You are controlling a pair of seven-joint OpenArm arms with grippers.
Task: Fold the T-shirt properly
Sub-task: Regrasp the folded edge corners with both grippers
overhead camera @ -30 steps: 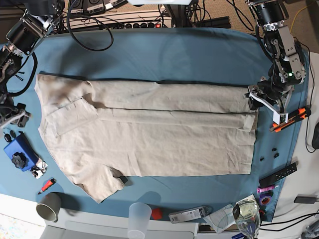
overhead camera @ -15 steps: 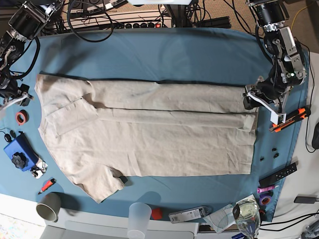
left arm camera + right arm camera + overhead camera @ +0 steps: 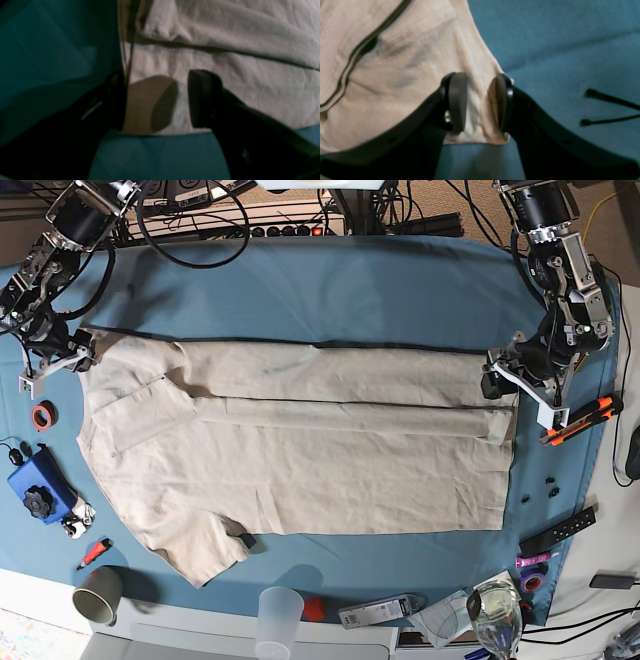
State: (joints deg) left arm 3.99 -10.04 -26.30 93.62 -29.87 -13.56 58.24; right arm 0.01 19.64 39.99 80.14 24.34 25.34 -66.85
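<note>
T-shirt (image 3: 300, 445) lies spread on the blue cloth (image 3: 330, 290); left gripper (image 3: 157, 100) and right gripper (image 3: 477, 100) straddle opposite far corners, jaws apart around the fabric edge.

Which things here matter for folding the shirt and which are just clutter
Job: T-shirt, left gripper, right gripper.
Lying about: grey cup, clear cup, red tape roll, orange tool, wine glass.

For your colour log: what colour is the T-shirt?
Plain beige T-shirt; clearest in the base view.
</note>
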